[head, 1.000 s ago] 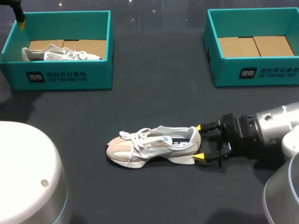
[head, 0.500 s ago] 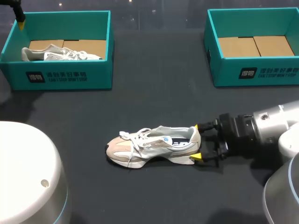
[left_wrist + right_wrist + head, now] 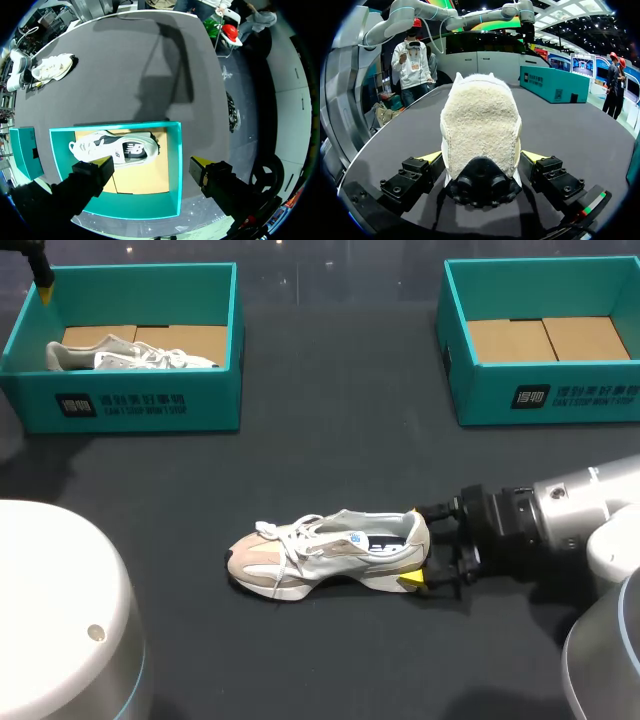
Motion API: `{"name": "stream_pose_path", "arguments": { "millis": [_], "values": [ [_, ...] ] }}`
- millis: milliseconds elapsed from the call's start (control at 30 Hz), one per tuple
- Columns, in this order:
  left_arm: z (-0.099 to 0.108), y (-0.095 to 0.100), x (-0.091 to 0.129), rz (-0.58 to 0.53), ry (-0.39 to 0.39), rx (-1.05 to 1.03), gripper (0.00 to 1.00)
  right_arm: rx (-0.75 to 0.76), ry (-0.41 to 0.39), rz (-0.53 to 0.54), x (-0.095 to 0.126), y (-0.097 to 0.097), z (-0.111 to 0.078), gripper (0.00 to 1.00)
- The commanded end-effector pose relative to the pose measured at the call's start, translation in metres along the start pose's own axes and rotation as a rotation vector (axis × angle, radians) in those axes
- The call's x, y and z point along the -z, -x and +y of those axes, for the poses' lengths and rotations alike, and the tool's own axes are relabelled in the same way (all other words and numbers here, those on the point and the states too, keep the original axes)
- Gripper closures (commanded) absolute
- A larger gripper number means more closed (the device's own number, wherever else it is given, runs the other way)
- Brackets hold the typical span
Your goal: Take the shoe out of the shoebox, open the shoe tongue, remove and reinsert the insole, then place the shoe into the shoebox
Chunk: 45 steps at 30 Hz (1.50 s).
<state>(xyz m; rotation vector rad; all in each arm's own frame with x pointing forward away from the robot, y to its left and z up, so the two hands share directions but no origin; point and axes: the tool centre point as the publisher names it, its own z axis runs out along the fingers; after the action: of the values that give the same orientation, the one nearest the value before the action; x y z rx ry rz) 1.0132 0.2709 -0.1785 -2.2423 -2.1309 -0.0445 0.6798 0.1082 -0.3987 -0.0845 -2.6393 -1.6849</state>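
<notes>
Plainly the shoe (image 3: 325, 555) lies heel-first inside the right gripper (image 3: 414, 545) (fingers parted, closely flanking it).

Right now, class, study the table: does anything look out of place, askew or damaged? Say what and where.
Nothing looks damaged or spilled. One shoe stands upright on the table rather than in a box, its heel between the right gripper's open fingers. The right shoebox holds only cardboard.
</notes>
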Motion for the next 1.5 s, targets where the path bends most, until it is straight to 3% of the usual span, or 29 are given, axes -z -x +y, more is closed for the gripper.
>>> {"name": "stream_pose_path", "arguments": {
  "millis": [33,967,1000,1033,1100,1133,1500],
  "values": [
    [0.000,0.000,0.000,0.001,0.001,-0.001,0.00,-0.002,-0.005,-0.001,-0.008,0.001,0.000,0.00],
    [0.000,0.000,0.000,0.001,0.001,-0.001,0.00,0.000,0.004,0.013,-0.025,0.001,0.000,0.00],
    [0.000,0.000,0.000,0.001,0.001,-0.001,0.00,0.002,0.004,0.012,-0.025,0.001,0.000,0.11],
    [0.000,0.000,0.000,0.001,0.001,-0.001,0.00,0.004,0.005,0.012,-0.025,0.001,0.000,0.49],
    [0.000,0.000,0.000,0.001,0.001,-0.001,0.00,0.007,0.005,0.009,-0.025,0.001,0.000,0.93],
    [0.000,0.000,0.000,0.001,0.001,-0.001,0.00,0.009,0.006,0.007,-0.025,0.001,0.000,1.00],
    [0.000,0.000,0.000,0.001,0.001,-0.001,0.00,0.018,0.008,-0.002,-0.025,-0.002,0.000,1.00]
  ]
}}
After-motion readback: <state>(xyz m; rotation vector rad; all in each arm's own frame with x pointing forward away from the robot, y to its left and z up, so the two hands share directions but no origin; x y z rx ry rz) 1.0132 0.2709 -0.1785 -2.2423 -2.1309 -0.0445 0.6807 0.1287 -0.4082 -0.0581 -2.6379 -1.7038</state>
